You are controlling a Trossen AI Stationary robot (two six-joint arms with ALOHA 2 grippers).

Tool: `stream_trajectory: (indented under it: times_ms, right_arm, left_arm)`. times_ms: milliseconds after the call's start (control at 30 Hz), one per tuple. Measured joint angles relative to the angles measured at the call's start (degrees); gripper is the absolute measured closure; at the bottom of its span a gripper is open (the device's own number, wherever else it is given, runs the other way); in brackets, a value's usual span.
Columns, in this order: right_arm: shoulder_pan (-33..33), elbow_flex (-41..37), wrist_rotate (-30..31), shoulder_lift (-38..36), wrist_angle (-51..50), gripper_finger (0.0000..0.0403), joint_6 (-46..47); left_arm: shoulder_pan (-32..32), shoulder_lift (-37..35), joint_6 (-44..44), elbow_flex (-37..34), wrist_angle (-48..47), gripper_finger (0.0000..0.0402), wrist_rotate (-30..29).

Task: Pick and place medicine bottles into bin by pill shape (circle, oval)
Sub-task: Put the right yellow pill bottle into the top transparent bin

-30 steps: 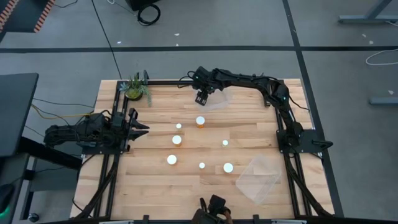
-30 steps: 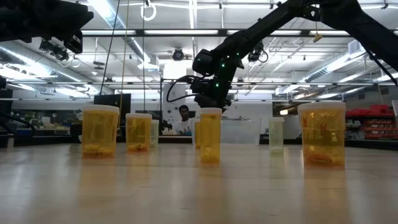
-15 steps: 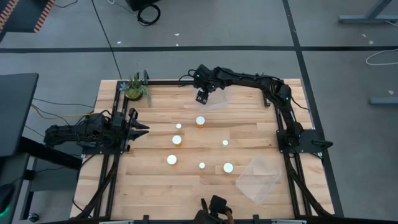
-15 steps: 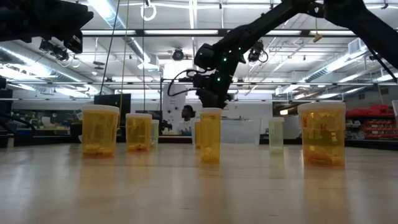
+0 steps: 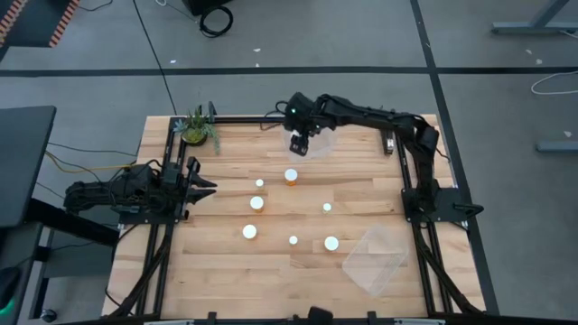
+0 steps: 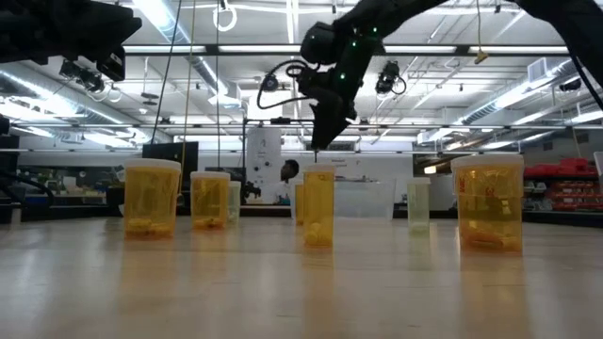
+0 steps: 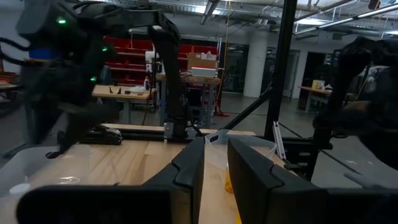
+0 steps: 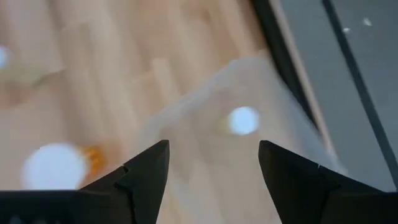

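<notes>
1. The dark six-joint right arm reaches from its base at the table's right edge up and across the far side, bending at the far right corner and running leftward.
2. Its dark two-finger right gripper (image 5: 301, 144) hangs at the far centre of the table, pointing down, raised well above the surface in the low view (image 6: 317, 132).
3. In the right wrist view its two dark fingers (image 8: 144, 177) stand wide apart with nothing between them.
4. The dark left arm lies folded low along the table's left edge.
5. Its dark two-finger left gripper (image 5: 200, 186) points inward across the table, fingers (image 7: 189, 171) close together with a narrow gap between.
</notes>
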Motion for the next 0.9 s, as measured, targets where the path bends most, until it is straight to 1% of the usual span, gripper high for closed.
stream_trajectory:
  times_ms: [167, 300, 400, 600, 700, 767, 900]
  right_arm:
    - [5.7, -0.7, -0.9, -1.1, -3.9, 0.0148, 0.1]
    - [10.0, -5.9, -0.9, -2.7, -4.1, 0.0148, 1.0]
    - [12.4, -11.6, 0.1, -5.4, -2.6, 0.0148, 2.8]
    - [15.9, -23.8, 1.0, -11.8, 5.2, 0.0148, 10.8]
    - [18.3, -28.6, 5.4, -13.5, 5.7, 0.0148, 15.4]
    - [20.0, -31.0, 7.7, -13.9, 5.2, 0.0148, 18.3]
    - [23.0, -32.8, 7.9, -13.5, 3.5, 0.0148, 24.2]
  left_arm:
    - [0.0, 0.0, 0.0, 0.0, 0.0, 0.0318, 0.0]
    - [0.0, 0.0, 0.0, 0.0, 0.0, 0.0315, 0.0]
    - [0.0, 0.0, 0.0, 0.0, 0.0, 0.0318, 0.0]
    - [0.0, 0.0, 0.0, 0.0, 0.0, 0.0323, 0.0]
    - [0.0, 0.0, 0.0, 0.0, 0.0, 0.032, 0.0]
    - [0.0, 0.0, 0.0, 0.0, 0.0, 0.0317, 0.0]
    - [0.0, 0.0, 0.0, 0.0, 0.0, 0.0315, 0.0]
